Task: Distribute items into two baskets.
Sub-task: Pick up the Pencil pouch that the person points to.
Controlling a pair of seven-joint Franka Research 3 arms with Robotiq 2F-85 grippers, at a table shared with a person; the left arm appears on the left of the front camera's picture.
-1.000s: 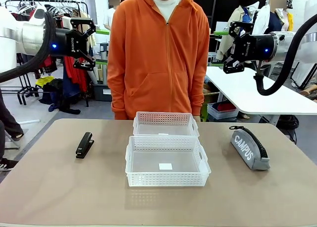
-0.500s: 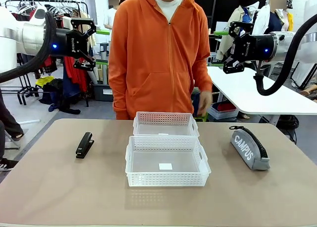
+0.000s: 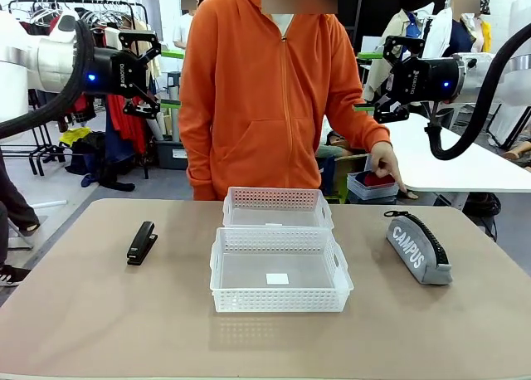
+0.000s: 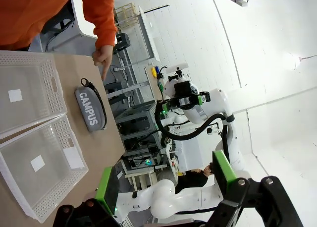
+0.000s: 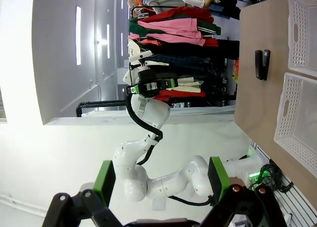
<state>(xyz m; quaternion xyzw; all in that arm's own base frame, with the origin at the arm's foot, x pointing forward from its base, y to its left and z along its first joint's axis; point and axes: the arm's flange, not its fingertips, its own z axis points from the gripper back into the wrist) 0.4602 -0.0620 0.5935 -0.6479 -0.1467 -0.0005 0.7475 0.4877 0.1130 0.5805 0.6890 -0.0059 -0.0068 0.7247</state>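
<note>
Left gripper sits upper left of the front view, raised well above the table, fingers spread wide, nothing between them. Right gripper is upper right, also raised, fingers wide apart and holding nothing. Both wrist views show the same thing, with the green pads far apart and only background between them. Black stapler lies flat on the table at left centre, well apart from the baskets. Grey CAMPUS pouch lies on the table at right centre, its black strap along the upper edge, apart from the baskets. The two white baskets are mid-frame, one above the other and just beside each other. The baskets are the same size, and no item is in either. A person in an orange hoodie stands at top centre, with one hand lowered at right, above the pouch in frame and not touching it.
</note>
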